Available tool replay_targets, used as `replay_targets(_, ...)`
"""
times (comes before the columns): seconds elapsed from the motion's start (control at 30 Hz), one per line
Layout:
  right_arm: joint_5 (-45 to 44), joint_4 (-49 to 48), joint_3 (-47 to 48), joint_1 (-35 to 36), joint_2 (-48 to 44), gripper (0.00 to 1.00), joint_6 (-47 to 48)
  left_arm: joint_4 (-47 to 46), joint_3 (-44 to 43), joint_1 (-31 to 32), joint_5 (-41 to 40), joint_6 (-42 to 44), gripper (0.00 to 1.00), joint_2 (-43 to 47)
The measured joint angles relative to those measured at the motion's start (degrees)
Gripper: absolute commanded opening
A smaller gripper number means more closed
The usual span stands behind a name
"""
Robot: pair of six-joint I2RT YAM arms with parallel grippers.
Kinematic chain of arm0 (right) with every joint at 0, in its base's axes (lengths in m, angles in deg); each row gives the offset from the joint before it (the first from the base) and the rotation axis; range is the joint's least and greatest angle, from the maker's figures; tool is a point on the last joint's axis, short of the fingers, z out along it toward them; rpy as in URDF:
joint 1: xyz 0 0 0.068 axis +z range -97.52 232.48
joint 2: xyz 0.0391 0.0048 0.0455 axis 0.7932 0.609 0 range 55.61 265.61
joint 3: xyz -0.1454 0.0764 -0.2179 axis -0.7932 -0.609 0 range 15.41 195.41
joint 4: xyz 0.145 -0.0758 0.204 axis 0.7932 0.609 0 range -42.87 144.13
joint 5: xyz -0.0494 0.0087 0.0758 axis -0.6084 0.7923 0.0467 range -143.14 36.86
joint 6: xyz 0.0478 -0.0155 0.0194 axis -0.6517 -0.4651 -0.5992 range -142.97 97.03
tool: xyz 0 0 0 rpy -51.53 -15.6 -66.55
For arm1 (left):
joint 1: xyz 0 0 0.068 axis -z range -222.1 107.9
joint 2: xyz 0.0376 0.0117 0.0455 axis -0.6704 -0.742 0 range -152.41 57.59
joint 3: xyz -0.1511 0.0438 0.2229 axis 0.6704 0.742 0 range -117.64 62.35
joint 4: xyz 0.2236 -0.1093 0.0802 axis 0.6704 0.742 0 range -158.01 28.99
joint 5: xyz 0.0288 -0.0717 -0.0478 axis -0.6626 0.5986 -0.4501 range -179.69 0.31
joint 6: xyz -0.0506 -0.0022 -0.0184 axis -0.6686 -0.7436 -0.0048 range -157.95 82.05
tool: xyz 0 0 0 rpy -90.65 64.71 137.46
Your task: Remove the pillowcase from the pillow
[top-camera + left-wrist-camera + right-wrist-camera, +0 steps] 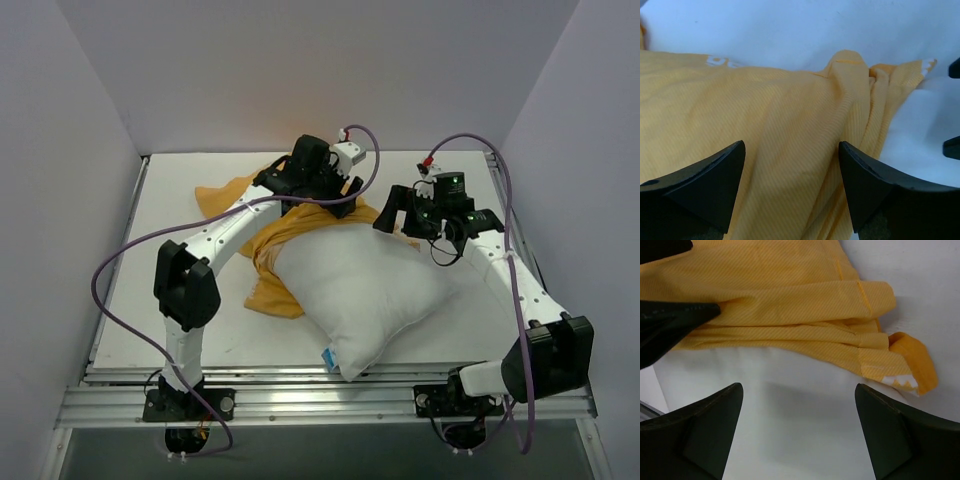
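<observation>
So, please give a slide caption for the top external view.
Left gripper and right gripper, both open, at the orange pillowcase bunched against the white pillow.

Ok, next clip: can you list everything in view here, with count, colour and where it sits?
plump plain white fabric pillow: one, white, middle of the table, mostly bare.
bunched orange-yellow cloth pillowcase: one, orange-yellow, gathered against the pillow's far and left sides; cannot tell if it covers a corner.
small blue tag: one, blue, at the pillow's near corner.
flat white table: one, white, under everything.
thin purple cables: two, purple, one looping along each arm.
left hand: one, black, open, above the pillowcase.
right hand: one, black, open, above the pillow's far edge, next to the pillowcase hem.
</observation>
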State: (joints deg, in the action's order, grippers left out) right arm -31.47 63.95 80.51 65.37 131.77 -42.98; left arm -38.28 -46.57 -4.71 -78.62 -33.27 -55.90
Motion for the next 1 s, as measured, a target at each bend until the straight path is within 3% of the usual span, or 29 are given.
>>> replay_targets(0.13,4.2,-3.6,-1.0,-0.1,3.0,0.90,-1.8,2.5,-2.8,0.2,2.6,1.0,0.71,-2.4)
replay_targets(0.17,5.1,-4.4,-1.3,-0.1,3.5,0.90,-2.3,2.7,-2.9,0.3,3.0,1.3,0.57,-2.6)
replay_targets(0.23,6.9,-5.7,-1.9,0.1,4.7,0.90,-2.7,3.1,-2.9,0.3,3.3,1.6,0.40,-2.9)
replay_targets(0.27,7.7,-6.2,-1.9,0.4,5.4,0.91,-2.7,3.1,-2.9,0.3,3.5,1.7,0.23,-3.0)
replay_targets(0.37,9.1,-7.4,-1.9,1.4,7.4,0.92,-2.5,2.9,-2.8,0.3,3.3,1.6,0.05,-3.2)
replay_targets(0.43,9.1,-7.6,-1.9,2.9,8.9,0.84,-2.0,2.2,-2.3,0.2,3.0,1.2,0.02,-3.2)
replay_targets(0.47,9.0,-7.6,-1.8,3.8,9.8,0.70,-1.3,1.7,-1.9,0.1,2.7,0.7,0.02,-3.2)
replay_targets(0.53,8.5,-7.6,-1.2,5.9,11.5,0.55,-0.2,0.1,-0.7,-0.3,2.0,-0.5,0.02,-3.2)
replay_targets(0.57,8.1,-7.6,-0.8,7.2,12.5,0.29,0.6,-0.5,-0.1,-0.5,1.4,-1.4,0.02,-3.2)
replay_targets(0.63,7.6,-7.6,-0.1,9.2,13.4,0.05,1.7,-1.0,0.7,-1.2,0.0,-3.2,0.02,-3.2)
replay_targets(0.67,7.3,-7.5,0.2,10.3,13.6,0.00,2.1,-1.4,0.9,-1.7,-0.9,-4.3,0.02,-3.2)
replay_targets(1.0,3.7,-0.8,4.0,13.4,7.1,0.00,6.2,-6.3,1.9,-6.8,-14.9,-14.0,0.02,-3.1)
